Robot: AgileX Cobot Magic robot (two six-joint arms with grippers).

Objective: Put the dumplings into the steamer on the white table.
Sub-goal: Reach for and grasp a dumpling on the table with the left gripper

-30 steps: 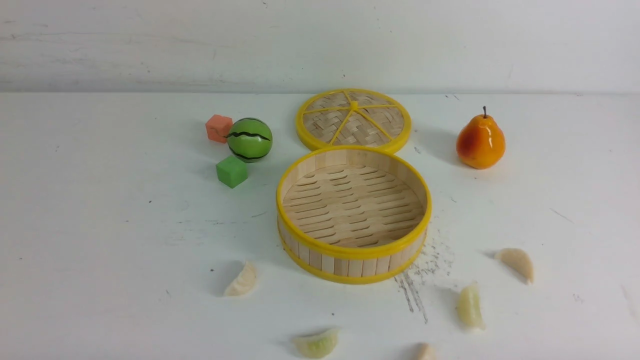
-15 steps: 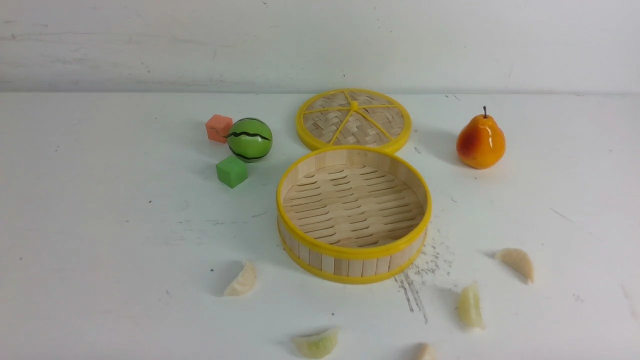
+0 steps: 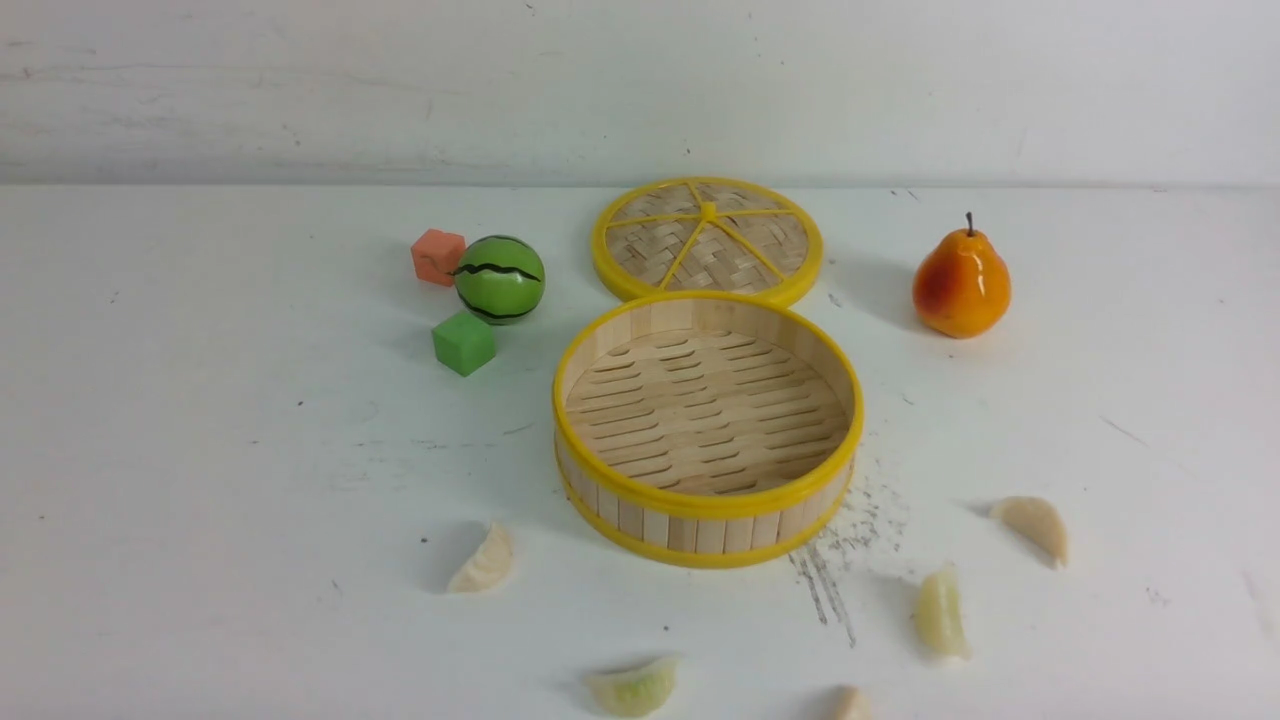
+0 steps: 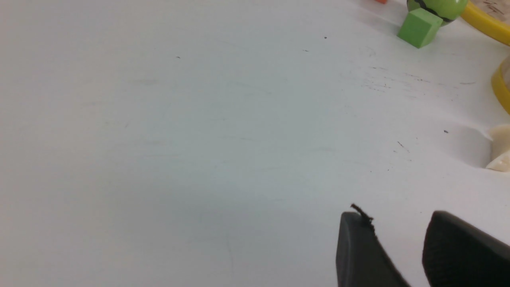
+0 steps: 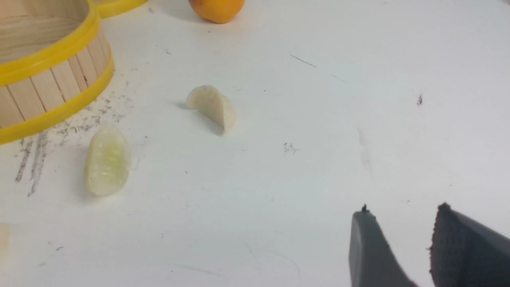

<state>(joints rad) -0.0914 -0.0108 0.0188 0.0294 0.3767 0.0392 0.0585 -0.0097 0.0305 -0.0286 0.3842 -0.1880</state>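
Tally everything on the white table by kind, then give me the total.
dumplings: 5
steamer: 1
woven lid: 1
pear: 1
watermelon ball: 1
cubes, one orange and one green: 2
Total: 11

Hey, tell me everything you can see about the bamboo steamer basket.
The steamer is round and shallow, seemingly bamboo: slatted floor, wall of upright wooden strips, yellow rims top and bottom. It stands upright, uncovered and empty, on the white table. The woven lid lies just behind it; whether they touch cannot be told.
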